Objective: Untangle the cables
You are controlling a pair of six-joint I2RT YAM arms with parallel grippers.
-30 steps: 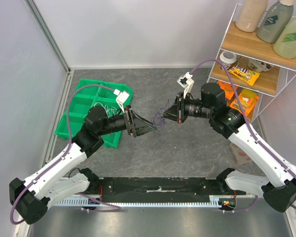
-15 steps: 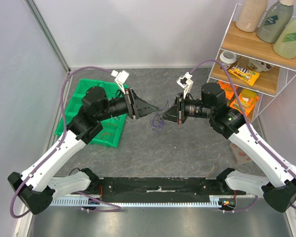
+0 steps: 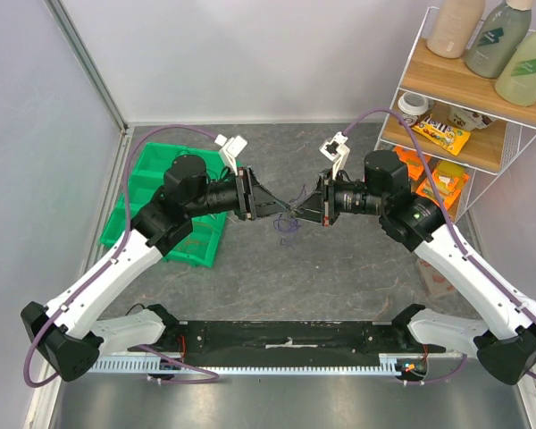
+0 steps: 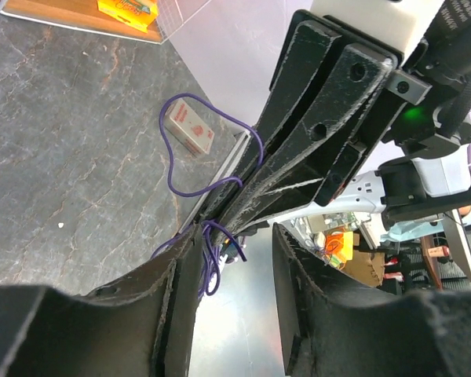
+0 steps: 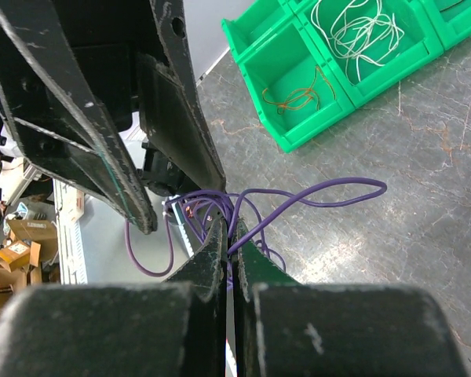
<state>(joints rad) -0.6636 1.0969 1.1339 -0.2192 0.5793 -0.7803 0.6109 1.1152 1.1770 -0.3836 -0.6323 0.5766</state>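
The counter (image 3: 339,268) is a grey, stone-patterned slab filling the middle of the top view. A green bin (image 3: 147,170), divided into compartments, lies on it at centre left. A small white box with red print (image 3: 439,282) lies flat at lower right. A black mounting strip (image 3: 286,340) runs along the bottom edge. At upper right stands a white wire shelf (image 3: 447,80): bottles (image 3: 500,40) on its top board, a yellow snack packet (image 3: 442,134) on the middle one, orange packets (image 3: 447,183) below.
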